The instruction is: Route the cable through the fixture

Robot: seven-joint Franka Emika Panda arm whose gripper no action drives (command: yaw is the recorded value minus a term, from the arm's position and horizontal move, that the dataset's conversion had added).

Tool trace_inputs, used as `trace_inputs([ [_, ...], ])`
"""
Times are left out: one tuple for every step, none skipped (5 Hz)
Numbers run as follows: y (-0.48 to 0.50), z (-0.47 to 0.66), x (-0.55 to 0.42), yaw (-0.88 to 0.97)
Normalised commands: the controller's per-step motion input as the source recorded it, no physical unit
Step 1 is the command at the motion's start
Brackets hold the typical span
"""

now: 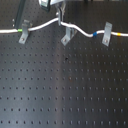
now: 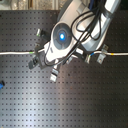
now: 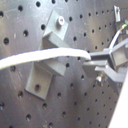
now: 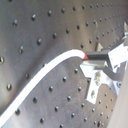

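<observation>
while my gripper (image 3: 95, 62) is clamped on the cable (image 3: 40, 56) above the fixture (image 1: 66, 36), i judge seating it remains.

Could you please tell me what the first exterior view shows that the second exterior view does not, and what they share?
Only the first exterior view shows the cable running unbroken past three clips, with the fixture in the middle and the gripper coming down just above it. Only the second exterior view shows the arm's bulky body with its blue light, which hides the middle of the cable there. Both share the black perforated board and the white cable's ends.
</observation>
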Motion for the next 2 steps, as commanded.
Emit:
trace_inputs([
  [-0.214, 0.11, 0.086, 0.12],
  [-0.226, 0.01, -0.069, -0.03],
])
